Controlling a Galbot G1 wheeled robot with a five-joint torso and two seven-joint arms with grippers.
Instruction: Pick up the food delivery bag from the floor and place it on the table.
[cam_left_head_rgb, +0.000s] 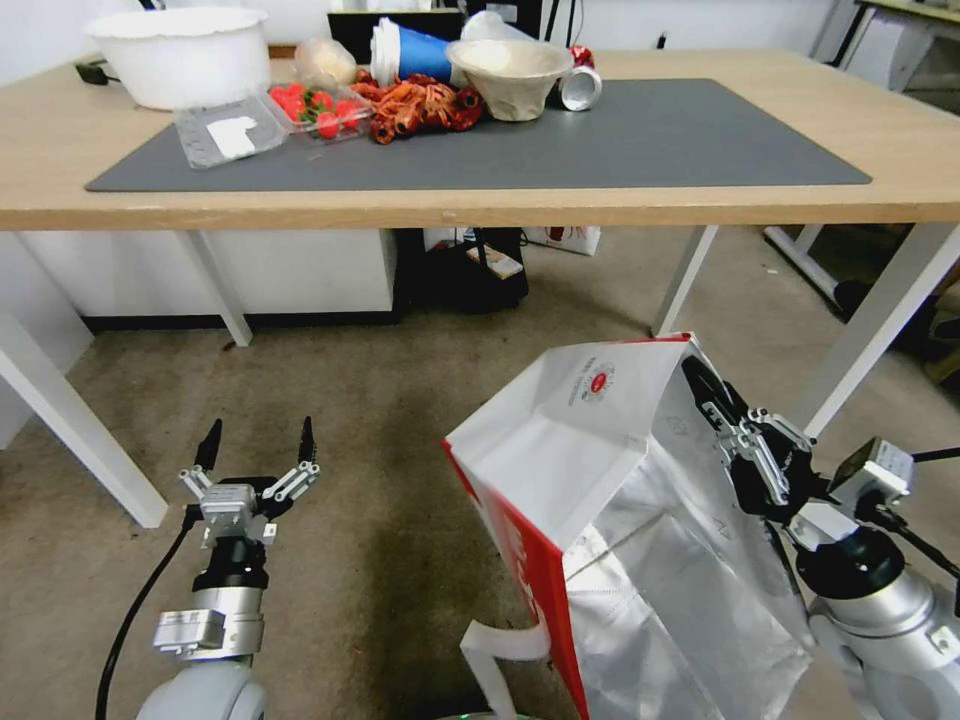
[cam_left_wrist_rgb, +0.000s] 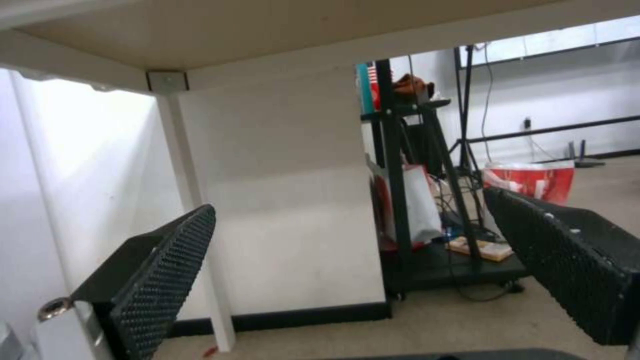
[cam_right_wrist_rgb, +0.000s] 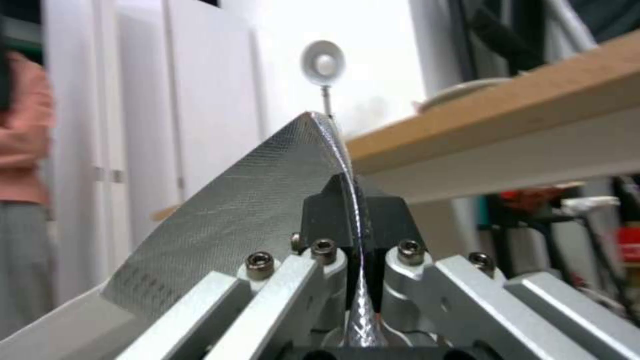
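Down at the lower right of the head view, the right pincer (cam_left_head_rgb: 712, 397) is clenched on the upper rim of the food delivery bag (cam_left_head_rgb: 590, 470), at about 3 o'clock of the bag's open mouth; the bag tilts, its white and red sides toward the left and its silver foil lining showing, with a white strap handle (cam_left_head_rgb: 497, 648) hanging at 7 o'clock of it above the floor (cam_left_head_rgb: 380, 480). Well apart at 9 o'clock of the bag, the left pincer (cam_left_head_rgb: 256, 444) hovers released over the floor, fingers spread and holding nothing. At 12 o'clock stands the tabletop (cam_left_head_rgb: 700, 200), its dark grey mat (cam_left_head_rgb: 600, 140) carrying a white bowl (cam_left_head_rgb: 180, 55), a strawberry box (cam_left_head_rgb: 320, 108) and a beige bowl (cam_left_head_rgb: 510, 75). From the left wrist, the two black ridged fingers (cam_left_wrist_rgb: 167, 270) stand wide apart, with the underside of the tabletop (cam_left_wrist_rgb: 233, 35) above them and a white leg (cam_left_wrist_rgb: 190, 210) between them. From the right wrist, the black fingers (cam_right_wrist_rgb: 323, 215) are pressed together on a thin fold of the bag's silver foil (cam_right_wrist_rgb: 253, 200), whose peak rises at 12 o'clock of them, the wooden tabletop edge (cam_right_wrist_rgb: 500, 100) at 2 o'clock.
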